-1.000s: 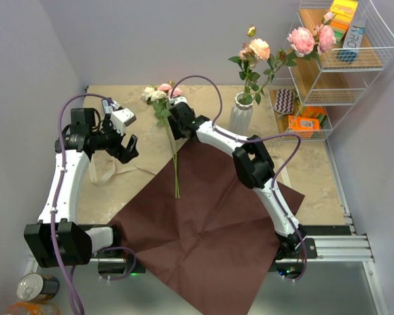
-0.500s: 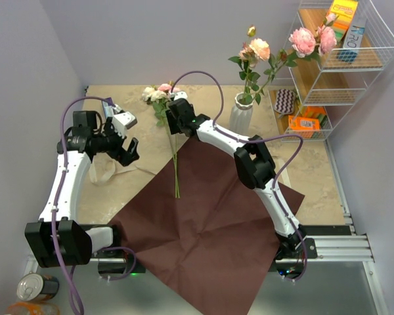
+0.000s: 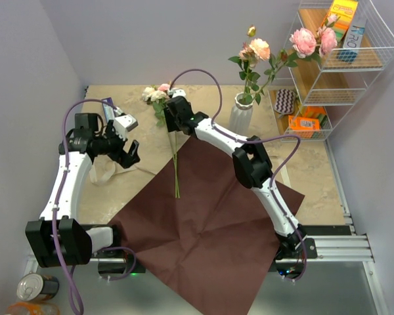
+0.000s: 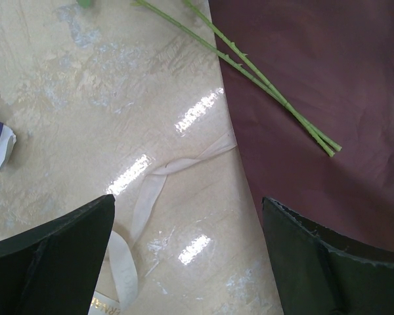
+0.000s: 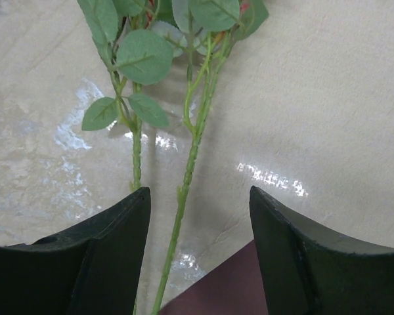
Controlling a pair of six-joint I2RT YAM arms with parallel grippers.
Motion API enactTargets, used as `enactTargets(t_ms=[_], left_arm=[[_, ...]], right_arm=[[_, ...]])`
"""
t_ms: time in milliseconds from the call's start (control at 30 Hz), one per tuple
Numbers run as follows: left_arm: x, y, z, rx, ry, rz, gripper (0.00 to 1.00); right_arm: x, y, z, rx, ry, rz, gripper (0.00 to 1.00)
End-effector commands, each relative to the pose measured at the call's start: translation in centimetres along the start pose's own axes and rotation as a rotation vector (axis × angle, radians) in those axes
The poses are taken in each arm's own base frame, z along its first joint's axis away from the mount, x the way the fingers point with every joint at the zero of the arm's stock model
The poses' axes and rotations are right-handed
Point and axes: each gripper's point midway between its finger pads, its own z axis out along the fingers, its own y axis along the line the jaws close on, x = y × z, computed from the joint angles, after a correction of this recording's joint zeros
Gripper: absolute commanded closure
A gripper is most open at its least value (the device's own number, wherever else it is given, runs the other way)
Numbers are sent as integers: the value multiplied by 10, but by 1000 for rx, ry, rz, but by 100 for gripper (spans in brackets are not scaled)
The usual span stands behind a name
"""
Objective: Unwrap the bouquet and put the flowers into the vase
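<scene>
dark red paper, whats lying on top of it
The lower ends of two flower stems lie on the dark red paper, near its edge; their upper parts rest on the table. Anything beneath the sheet is covered.

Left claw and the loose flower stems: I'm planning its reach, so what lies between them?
In the left wrist view, a beige ribbon and the dark red paper's edge lie on the table between the left claw and the stems.

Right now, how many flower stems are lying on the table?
2. One stem and another lie side by side under the right pincer, cut ends on the dark red paper. Leaves may hide more.
</scene>
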Motion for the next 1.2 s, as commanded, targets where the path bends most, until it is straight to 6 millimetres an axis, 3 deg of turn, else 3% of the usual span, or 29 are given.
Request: enactTargets(t_ms=[0, 367, 500, 667, 733, 800, 833, 933, 1000, 1067, 1100, 1167], left_arm=[[-24, 5, -9, -10, -69, 45, 3], [-30, 6, -10, -18, -93, 30, 4], [-29, 5, -9, -8, -85, 24, 3], [-25, 4, -13, -16, -68, 35, 3], [-26, 2, -15, -22, -76, 40, 3], [-26, 2, -15, -24, -79, 40, 2], [-25, 2, -15, -28, -77, 39, 2], [-25, 4, -15, -34, -72, 36, 1], [-25, 4, -15, -35, -70, 40, 1], [-26, 4, -15, -33, -75, 43, 1], [-27, 5, -15, -32, -76, 46, 1], [-29, 4, -15, -26, -82, 39, 1]], right_arm=[[5, 4, 7, -12, 22, 20, 36], [36, -3, 19, 18, 94, 10, 48], [41, 1, 21, 8, 111, 10, 72], [47, -1, 24, 11, 127, -5, 81], [41, -2, 21, 13, 105, -2, 90], [30, -5, 16, 28, 77, 3, 100], [23, -5, 12, 30, 63, -1, 100], [-20, -7, -12, 30, -15, 21, 100], [-59, -8, -37, 19, -95, 41, 100], [-85, -10, -56, 14, -152, 40, 100], [-108, -11, -75, 13, -205, 53, 100], [-128, -15, -93, 13, -252, 58, 100]])
